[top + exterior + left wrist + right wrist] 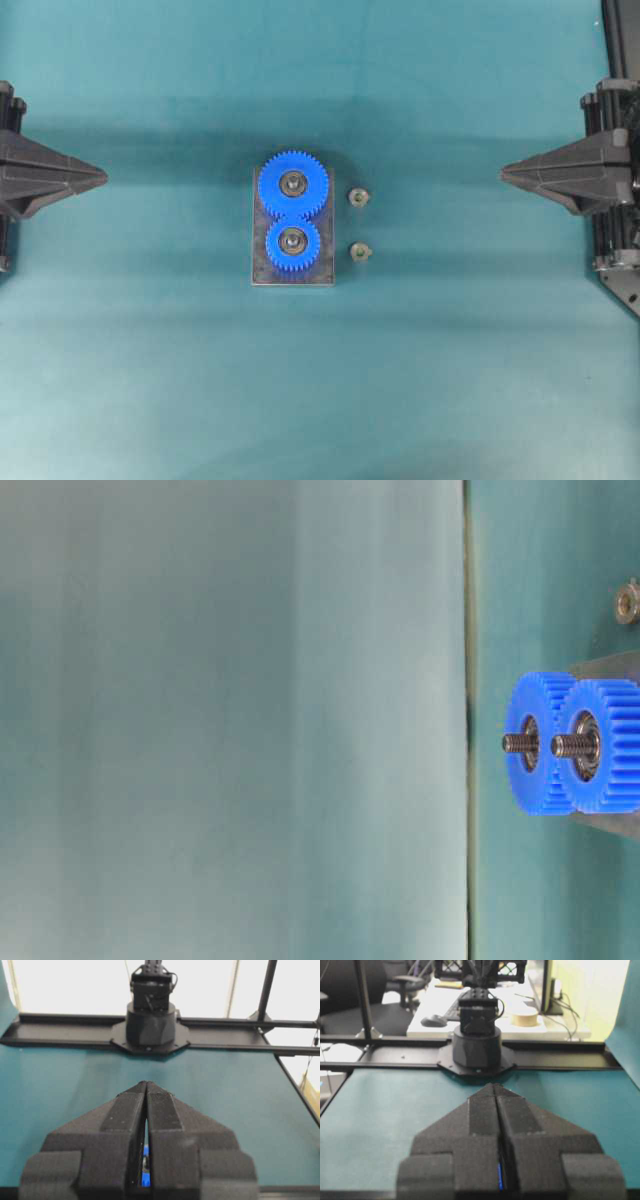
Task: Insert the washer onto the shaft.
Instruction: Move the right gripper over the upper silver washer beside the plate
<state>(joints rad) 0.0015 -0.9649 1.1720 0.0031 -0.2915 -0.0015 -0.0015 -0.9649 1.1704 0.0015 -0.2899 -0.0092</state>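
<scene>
Two blue gears sit meshed on a grey base plate at the table's middle. A threaded shaft stands up through each hub; both shafts show from table level. Two small metal nuts lie on the cloth just right of the plate, and one shows from table level. My left gripper is shut and empty, far left of the plate. My right gripper is shut and empty, far to the right.
Teal cloth covers the table. Each wrist view looks across at the other arm's black base on its rail at the table's edge. Open cloth lies between each gripper and the plate.
</scene>
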